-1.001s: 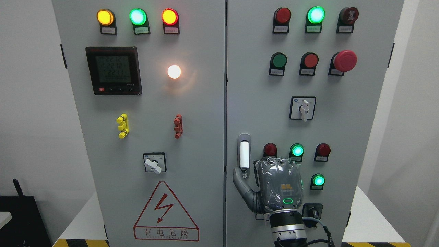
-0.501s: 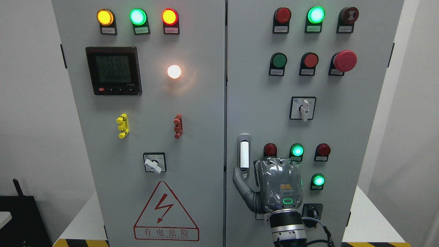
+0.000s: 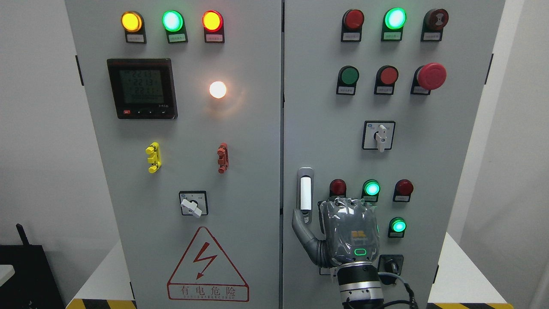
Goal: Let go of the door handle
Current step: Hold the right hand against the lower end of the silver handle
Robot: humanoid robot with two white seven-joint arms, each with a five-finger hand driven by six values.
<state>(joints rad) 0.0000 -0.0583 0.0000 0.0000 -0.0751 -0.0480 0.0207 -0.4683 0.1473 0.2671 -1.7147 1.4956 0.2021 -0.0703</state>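
Now, head view, hand: the right hand (image 3: 343, 234) is showing its back to the camera, arm coming in at the bottom right; its thumb (image 3: 300, 223) is reaching up and left, tip resting at the foot of the door handle (image 3: 305, 193). The other fingers are folding away behind the palm, so how far they are curled I cannot tell; they do not appear to be closing round anything.
Head view, task's thing: the door handle is sitting just above and left of the hand, upright in its recess, apparently seated flat.
Head view, why so: judging by the single thumb contact, the hand is sitting at the let-go stage, with drawing back as the remaining move.
Head view, materials: the handle is a slim white bar in a rounded silvery frame; the hand is wearing a crinkled, glossy clear cover over grey segments, with a metal wrist cuff below.
Head view, surroundings: a lit green lamp (image 3: 371, 188) is glowing just above the hand, another (image 3: 398, 225) to its right; the cabinet door (image 3: 326, 128) is smooth painted grey metal.
Head view, left arm: not showing.
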